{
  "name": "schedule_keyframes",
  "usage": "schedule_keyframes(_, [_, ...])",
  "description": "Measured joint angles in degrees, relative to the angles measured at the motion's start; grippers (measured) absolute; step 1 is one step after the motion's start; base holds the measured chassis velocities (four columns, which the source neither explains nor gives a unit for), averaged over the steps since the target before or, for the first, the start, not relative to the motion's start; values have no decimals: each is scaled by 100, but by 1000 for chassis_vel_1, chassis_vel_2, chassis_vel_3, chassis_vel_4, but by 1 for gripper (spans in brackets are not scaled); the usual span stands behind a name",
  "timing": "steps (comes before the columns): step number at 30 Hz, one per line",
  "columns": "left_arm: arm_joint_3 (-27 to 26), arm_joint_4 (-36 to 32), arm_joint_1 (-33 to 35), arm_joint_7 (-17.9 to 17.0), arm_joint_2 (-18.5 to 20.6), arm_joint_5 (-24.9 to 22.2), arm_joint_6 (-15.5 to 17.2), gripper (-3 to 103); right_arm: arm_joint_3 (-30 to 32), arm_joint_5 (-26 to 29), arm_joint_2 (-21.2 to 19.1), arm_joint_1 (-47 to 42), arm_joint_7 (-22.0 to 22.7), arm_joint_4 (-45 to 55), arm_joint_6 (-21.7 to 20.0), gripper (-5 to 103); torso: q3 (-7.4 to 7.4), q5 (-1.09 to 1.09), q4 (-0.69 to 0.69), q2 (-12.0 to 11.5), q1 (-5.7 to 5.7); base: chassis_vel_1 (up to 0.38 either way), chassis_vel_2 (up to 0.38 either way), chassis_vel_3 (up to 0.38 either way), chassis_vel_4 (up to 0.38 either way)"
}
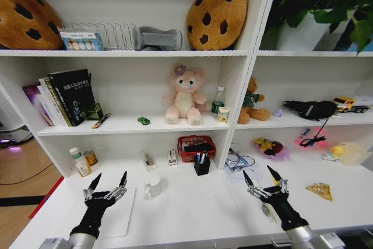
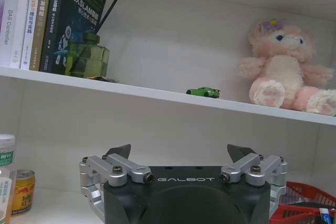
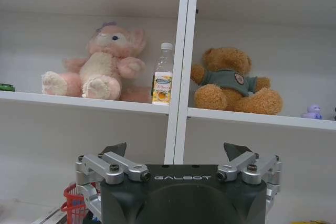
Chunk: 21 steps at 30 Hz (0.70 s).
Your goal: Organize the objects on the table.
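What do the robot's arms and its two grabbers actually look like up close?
Each arm is black toward the wrist with a silver-grey cuff lower down. The left gripper and right gripper match: a black body with GALBOT lettering, silver metal linkages with dark bolts, and jaws ending in pointed black tips. No loose cables are visible.

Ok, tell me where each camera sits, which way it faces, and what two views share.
Head: high on the robot, looking down at the desk and shelves; left gripper and right gripper, both open.
Left wrist: behind the left gripper, facing the shelf with the green car.
Right wrist: behind the right gripper, facing the brown bear.
Both wrist views share the pink plush.
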Motion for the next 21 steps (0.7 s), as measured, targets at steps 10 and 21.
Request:
schedule_keyframes(10, [0,0,0,0,0,0,0,100,-12,-1,60,-23,5,-134,132,100,0,2,-1,0,0,-76,-68,68,69])
schedule_keyframes(21, [0,0,0,0,0,0,0,100,8,8,95,23,18,-249,167,100,0,2,1,0,0,-182,-171,178,180])
